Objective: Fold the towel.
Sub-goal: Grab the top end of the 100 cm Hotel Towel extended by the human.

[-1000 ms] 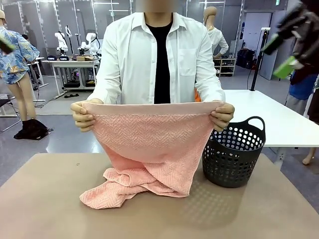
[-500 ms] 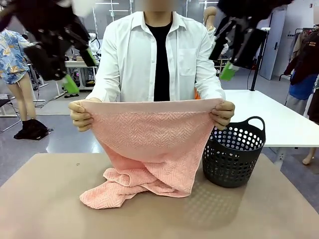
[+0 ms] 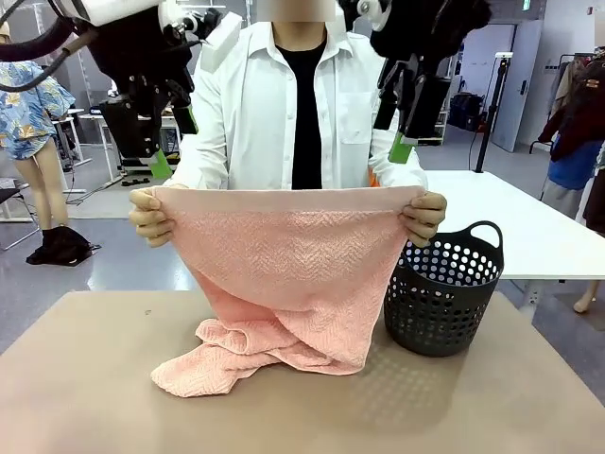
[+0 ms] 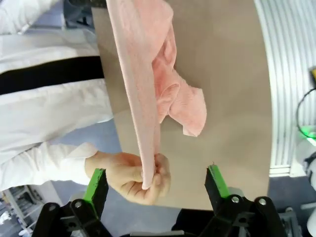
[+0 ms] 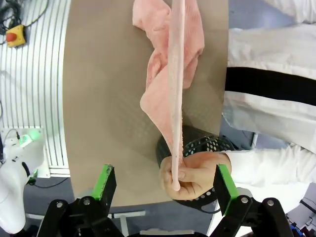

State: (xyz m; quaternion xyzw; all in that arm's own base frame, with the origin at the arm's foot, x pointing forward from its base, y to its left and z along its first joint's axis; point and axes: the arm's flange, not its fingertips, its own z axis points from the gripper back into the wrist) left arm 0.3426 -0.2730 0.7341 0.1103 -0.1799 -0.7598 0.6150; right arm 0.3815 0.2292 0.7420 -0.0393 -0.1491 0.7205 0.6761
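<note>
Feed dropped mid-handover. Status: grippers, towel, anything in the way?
Left gripper open, right gripper open, each poised over a corner of the towel. Towel stretched between person's hands, lower end bunched on table. Hands cover both corners; basket stands aside.

The robot's left arm [image 3: 113,9] shows a white shell above a black wrist, with a black cable [image 3: 43,43] looping beside it. The left pincer [image 4: 154,173] and right pincer [image 5: 164,170] are black and angular, faced with bright green pads [image 4: 96,180] and studded with silver bolts [image 4: 77,203]. The person wears an open, long-sleeved white shirt [image 3: 241,104] over a black top [image 3: 306,123].
</note>
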